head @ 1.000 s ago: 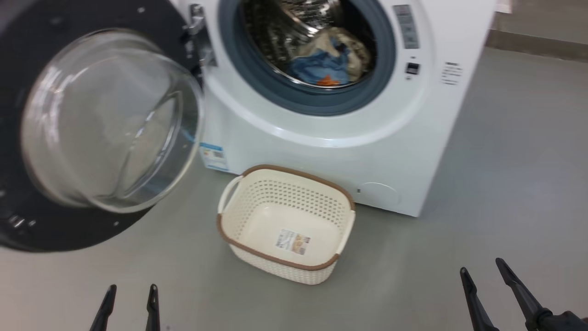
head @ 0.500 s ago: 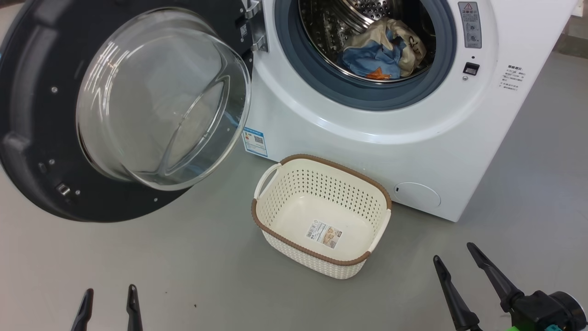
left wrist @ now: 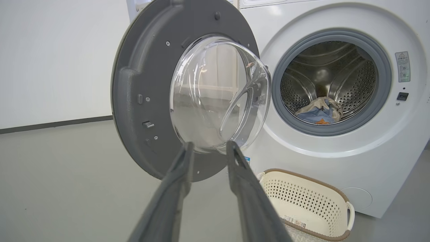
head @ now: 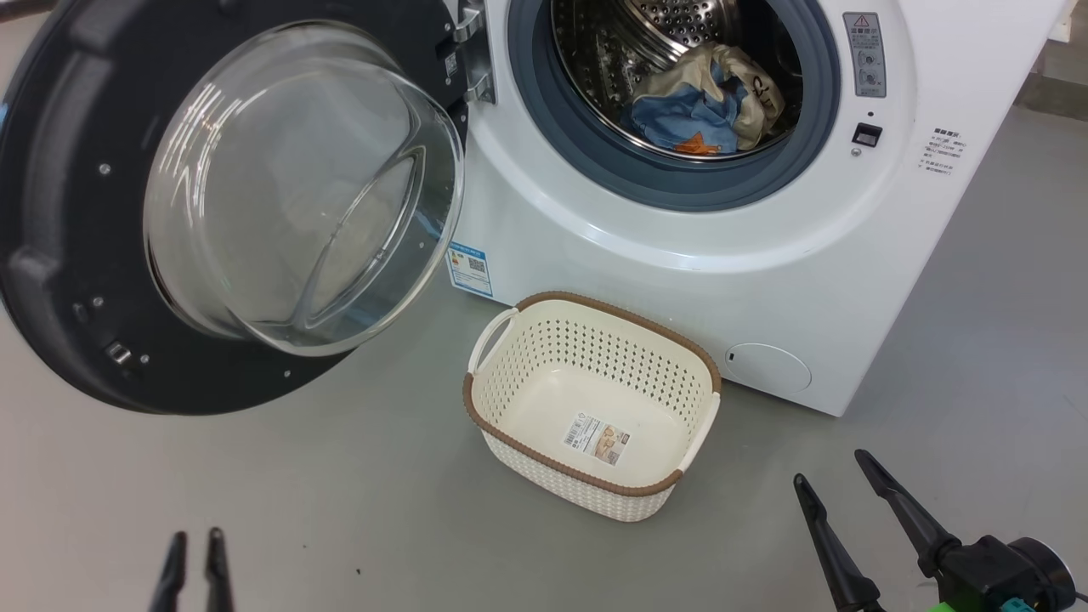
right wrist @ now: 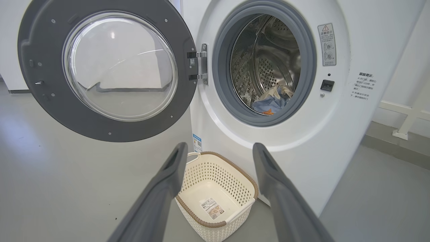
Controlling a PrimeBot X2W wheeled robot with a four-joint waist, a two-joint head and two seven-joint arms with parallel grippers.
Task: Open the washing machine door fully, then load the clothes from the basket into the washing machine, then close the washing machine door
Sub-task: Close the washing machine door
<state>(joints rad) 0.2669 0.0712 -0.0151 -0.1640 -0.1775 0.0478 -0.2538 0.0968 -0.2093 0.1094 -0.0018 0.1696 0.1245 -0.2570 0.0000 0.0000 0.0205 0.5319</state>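
The washing machine (head: 680, 280) stands ahead with its door (head: 85, 212) swung wide open to the left, glass bulge facing me. The clothes (head: 697, 106), blue fabric with orange and a cream piece, lie inside the steel drum. On the floor before the machine sits the basket (head: 612, 308), holding nothing but a label sticker. My left gripper (head: 194, 537) hovers low at the lower left, fingers narrowly apart with nothing between them. In the left wrist view the left gripper (left wrist: 209, 144) points at the door (left wrist: 134, 101). My right gripper (head: 830, 467) is open, right of the basket.
Grey floor spreads all around the machine and basket. A white wall with a dark skirting runs behind the door (right wrist: 40, 67). A white rail foot (right wrist: 401, 134) stands by the wall to the machine's right. A round service flap (head: 769, 367) sits low on the machine's front.
The head camera swung between the earliest frame and now, shifting the whole picture. My left gripper's fingers have drawn closer together. The right gripper has stayed wide.
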